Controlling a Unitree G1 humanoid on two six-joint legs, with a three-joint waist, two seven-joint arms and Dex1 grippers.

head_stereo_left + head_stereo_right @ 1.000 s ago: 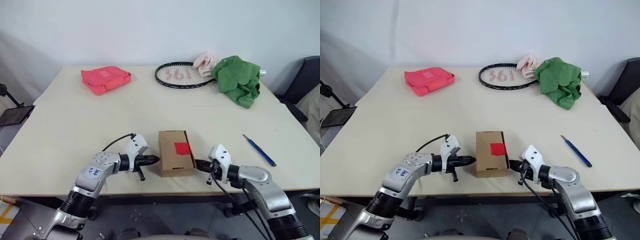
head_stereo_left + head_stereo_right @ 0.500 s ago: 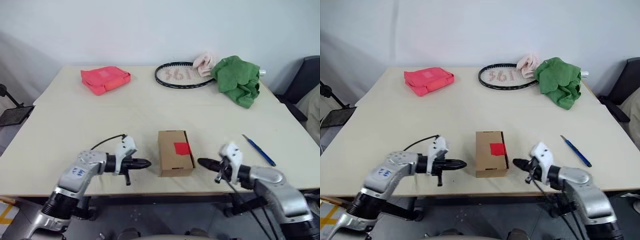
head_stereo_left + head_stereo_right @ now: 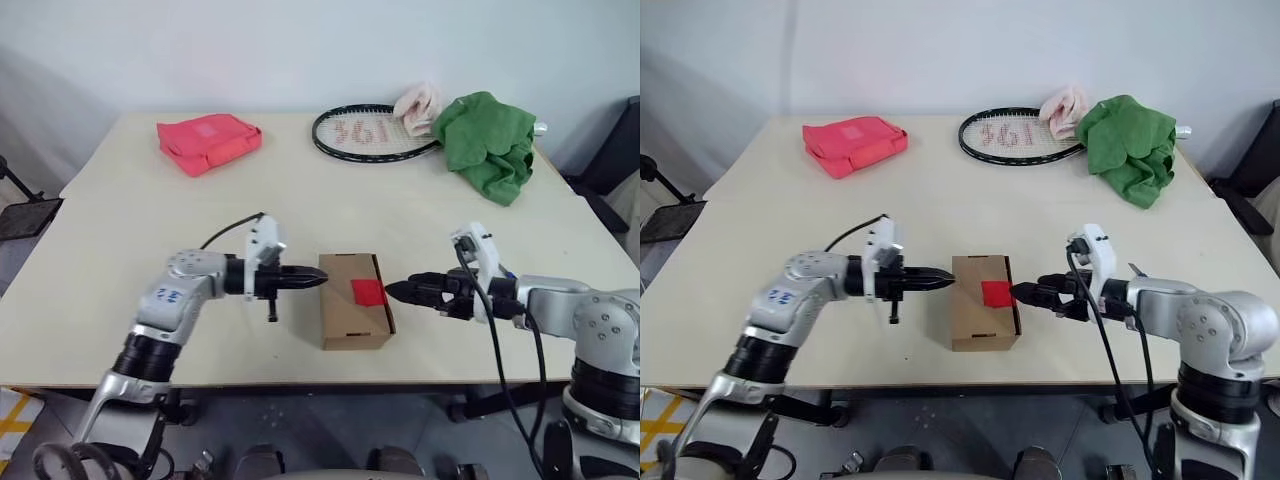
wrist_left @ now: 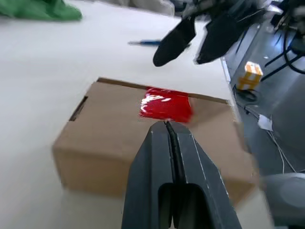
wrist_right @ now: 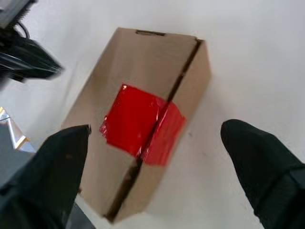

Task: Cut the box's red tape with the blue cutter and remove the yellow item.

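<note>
The box point(image 3: 355, 313) stood near the counter's point(image 3: 120, 240) front edge, red tape point(image 3: 367, 292) sealing its lid. It looked light and easily crushed. The left tool point(image 3: 318, 282) was together beside it; the right tool point(image 5: 157, 167) was apart, holding nothing.

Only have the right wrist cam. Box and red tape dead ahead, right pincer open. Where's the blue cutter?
Observer: The blue cutter lies on the table, to the robot's right of the box, past the right pincer. Nothing holds it.
Operator: Left pincer state?
Observer: The left pincer is shut and empty, its tip pointing at the box's left edge.
Operator: Anything else on the table?
Observer: Along the far edge: a pink pouch, a racket and a green cloth.
</note>
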